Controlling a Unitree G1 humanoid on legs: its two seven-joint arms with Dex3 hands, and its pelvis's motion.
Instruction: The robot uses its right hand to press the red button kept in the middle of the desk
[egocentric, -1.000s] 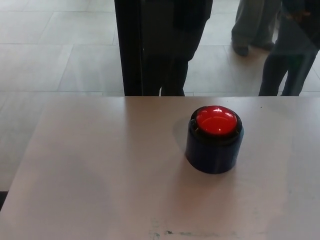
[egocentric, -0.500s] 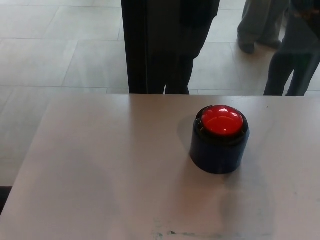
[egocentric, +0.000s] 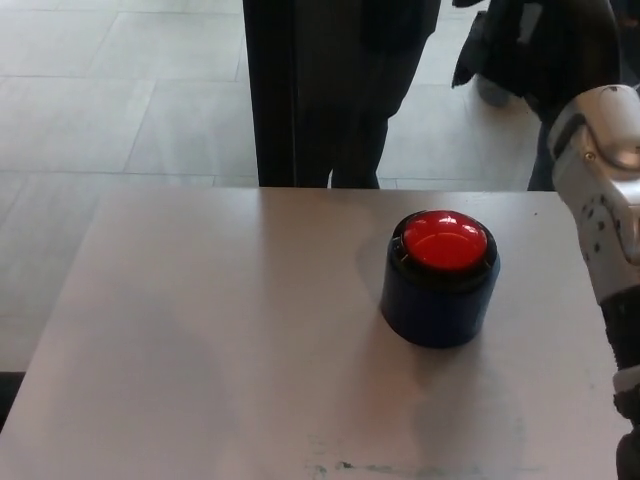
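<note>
The red dome button (egocentric: 444, 240) sits in a dark round housing (egocentric: 436, 305) on the white desk (egocentric: 200, 330), right of centre. My right arm comes in along the right edge, its white forearm (egocentric: 604, 190) raised above the desk. The black right hand (egocentric: 535, 48) is high at the top right, beyond and above the button and not touching it. It blends with the dark background, so its grip cannot be made out. My left hand does not show.
A black post (egocentric: 270, 90) and a person's dark trouser legs (egocentric: 370, 90) stand just beyond the desk's far edge. Grey floor tiles (egocentric: 90, 100) lie to the left. A faint smudge (egocentric: 330, 466) marks the desk's near edge.
My right forearm and hand have come into view at the right and top right, covering the legs seen there before. The button has not moved; the camera shifted slightly early on.
</note>
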